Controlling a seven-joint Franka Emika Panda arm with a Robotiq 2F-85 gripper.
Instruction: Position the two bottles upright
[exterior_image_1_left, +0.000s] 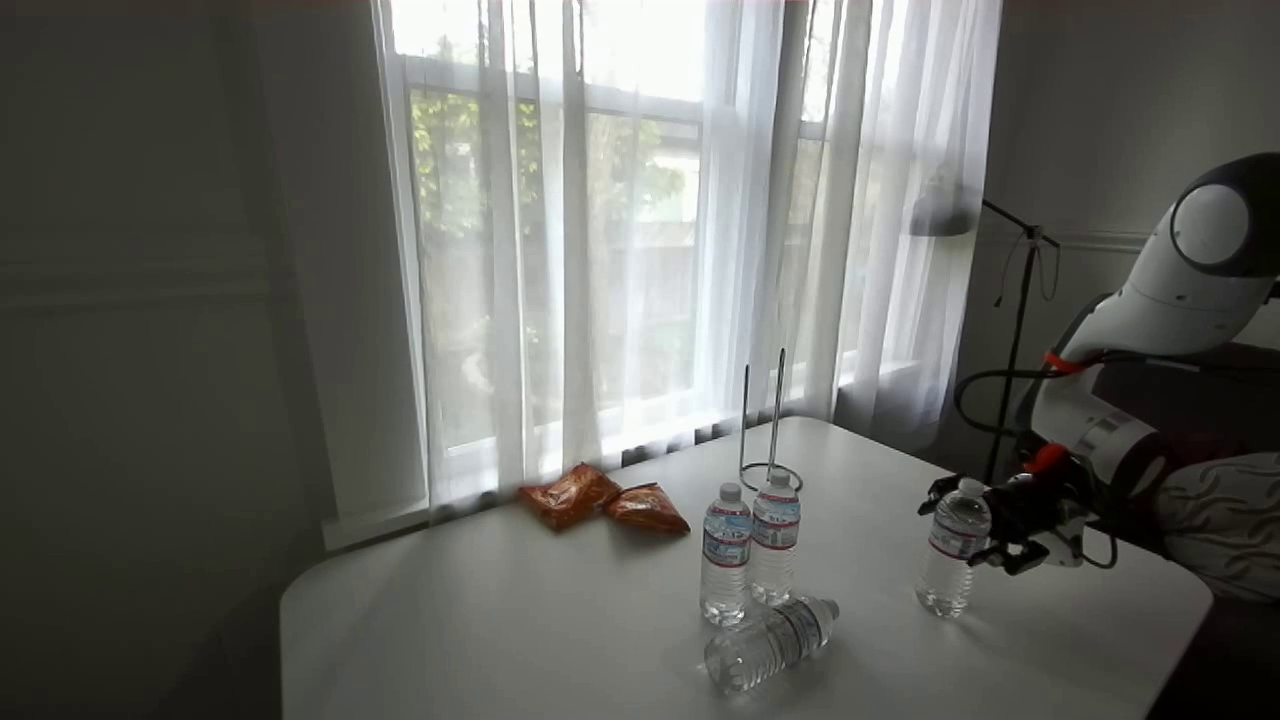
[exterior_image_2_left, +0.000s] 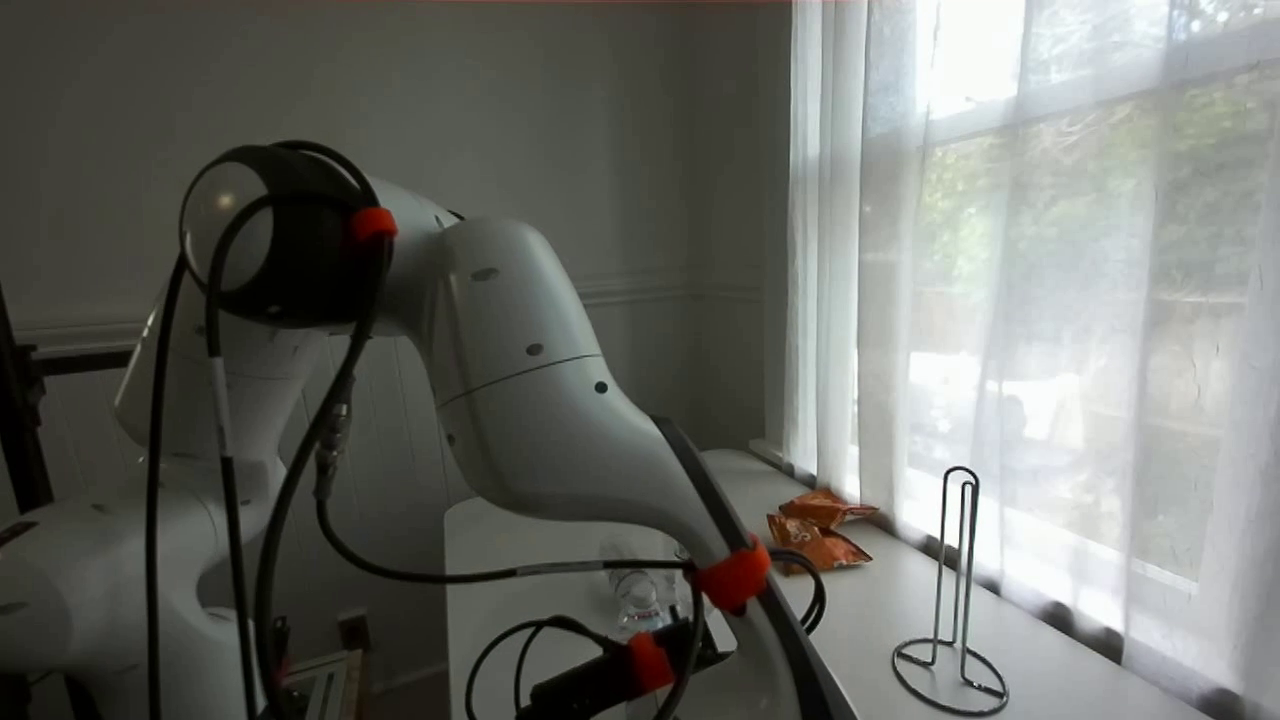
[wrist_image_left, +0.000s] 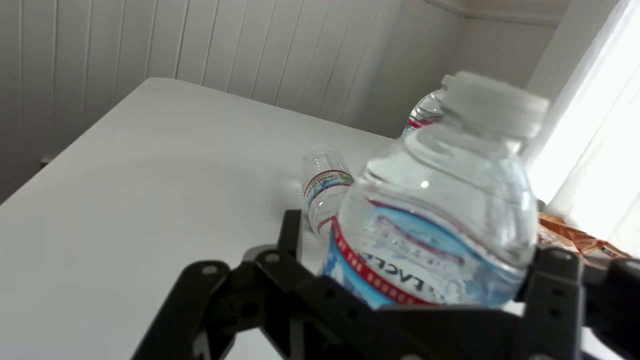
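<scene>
A clear water bottle (exterior_image_1_left: 944, 580) with a pale cap stands on the table between the jaws of my gripper (exterior_image_1_left: 952, 528), leaning slightly in an exterior view. In the wrist view this bottle (wrist_image_left: 450, 200) fills the space between the fingers. The gripper (wrist_image_left: 420, 237) is open around it: a gap shows at the left finger, while the right finger is close to or touching it. Another bottle (exterior_image_1_left: 770, 645) lies on its side, cap toward the arm; it also shows in the wrist view (wrist_image_left: 325, 187). In an exterior view the arm hides most of the bottles.
Two near-identical bottles stand upright, one (exterior_image_1_left: 725, 555) beside the other (exterior_image_1_left: 777, 530), just behind the lying bottle. Orange snack packets (exterior_image_1_left: 570, 495) lie by the window edge. A thin wire holder (exterior_image_2_left: 950, 645) stands on the white table (exterior_image_1_left: 480, 630) near the curtains.
</scene>
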